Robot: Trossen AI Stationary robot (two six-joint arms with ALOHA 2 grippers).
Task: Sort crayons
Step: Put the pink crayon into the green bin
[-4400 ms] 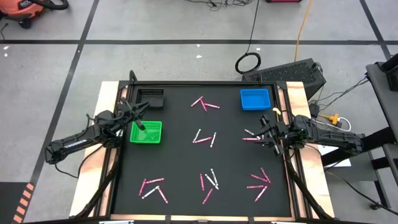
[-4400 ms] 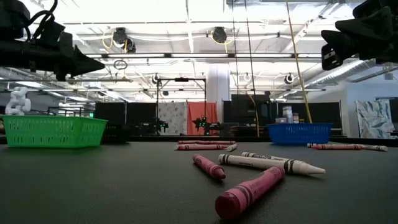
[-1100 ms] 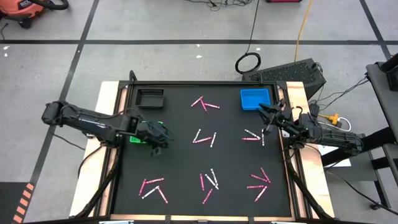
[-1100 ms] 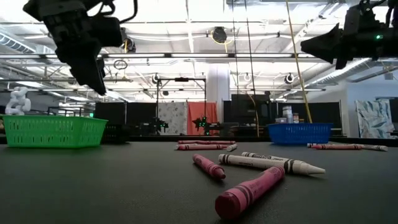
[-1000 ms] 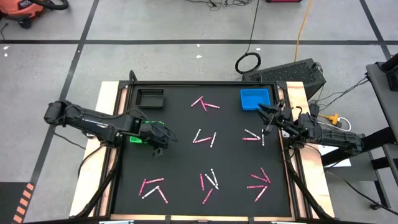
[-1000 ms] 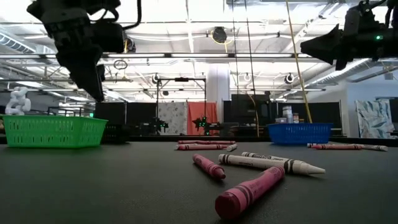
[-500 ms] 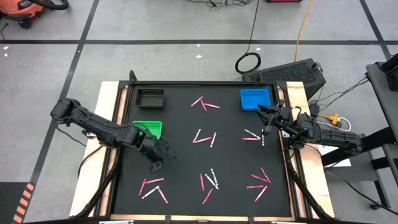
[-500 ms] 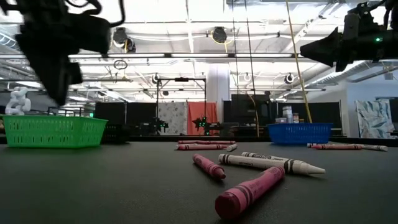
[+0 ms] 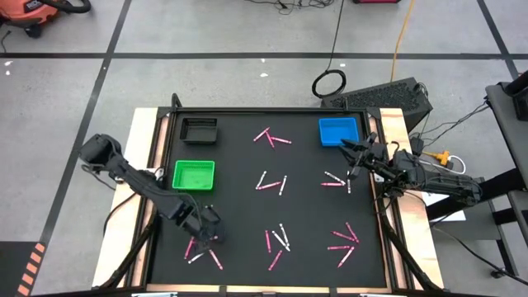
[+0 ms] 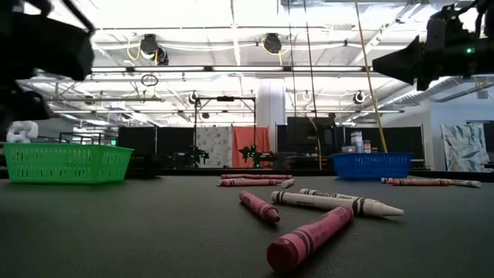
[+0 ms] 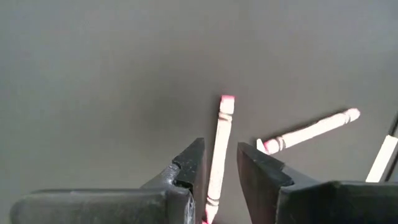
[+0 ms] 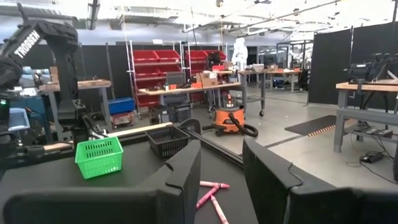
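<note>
Pink and white crayons lie in small groups on the black table: far middle (image 9: 272, 137), centre (image 9: 271, 182), right (image 9: 337, 180), near right (image 9: 344, 241), near middle (image 9: 277, 242) and near left (image 9: 202, 250). My left gripper (image 9: 209, 238) hangs open over the near-left group, pointing steeply down. In the left wrist view a pale pink crayon (image 11: 218, 149) lies on the table below the gap between the fingers (image 11: 191, 163), which stand clear of it. My right gripper (image 9: 350, 152) waits open and empty at the table's right edge, below the blue tray.
A green tray (image 9: 194, 174) and a black tray (image 9: 199, 129) stand at the far left, a blue tray (image 9: 339, 130) at the far right. Two more crayons (image 11: 309, 130) (image 11: 382, 158) lie close beside the one under my left gripper.
My left gripper has swung from beside the green tray toward the table's near edge and sunk lower, turning about its wrist as it went. It now stands over the near-left crayons. No crayon has moved.
</note>
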